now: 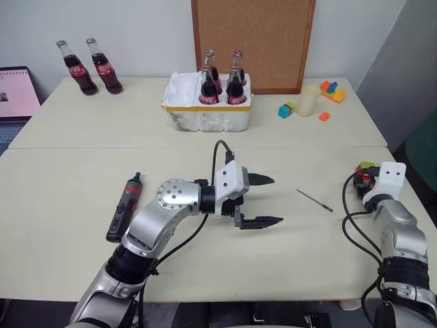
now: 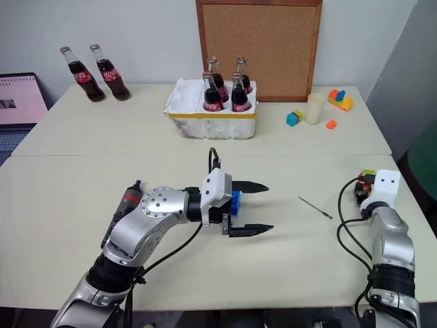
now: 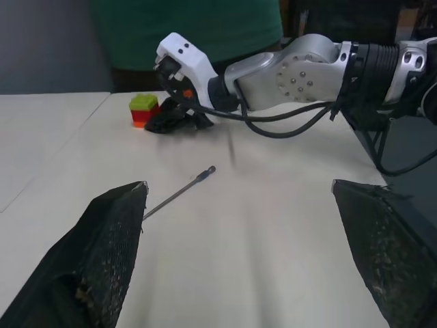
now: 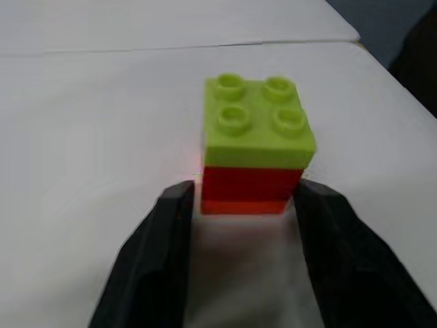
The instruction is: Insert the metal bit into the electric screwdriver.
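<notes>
Head camera, both eyes: my left pincer (image 1: 263,201) hangs over the middle of the pale worktop (image 1: 82,198), black fingers spread wide and empty, pointing across toward my right side. The thin grey metal bit (image 1: 315,200) lies flat on the worktop, apart from everything, between that pincer and my right arm. The black pen-shaped electric screwdriver with the red band (image 1: 123,208) lies on the worktop at my left, untouched, partly behind the left forearm. Neither task thing is lifted. Farther back stand a white foam box of cola bottles (image 1: 205,113), two loose bottles (image 1: 87,66), a cork board and a few toy blocks; none matter here.

Left wrist view: the bit (image 3: 179,192) lies just past one of the spread fingers (image 3: 102,253), with its darker end pointing away. My judgement: the spread fingers are well above the worktop and not lined up on the rod, and thin as it is and flat on the surface, it will be awkward to pinch.

Right wrist view: the right pincer (image 4: 242,212) sits low at a lime-green-over-red stack of toy bricks (image 4: 256,147) near the worktop's right edge. Its fingers flank the red base with slight gaps showing, so I read it as released, not gripping. It looks to have only just let go of the bricks.
</notes>
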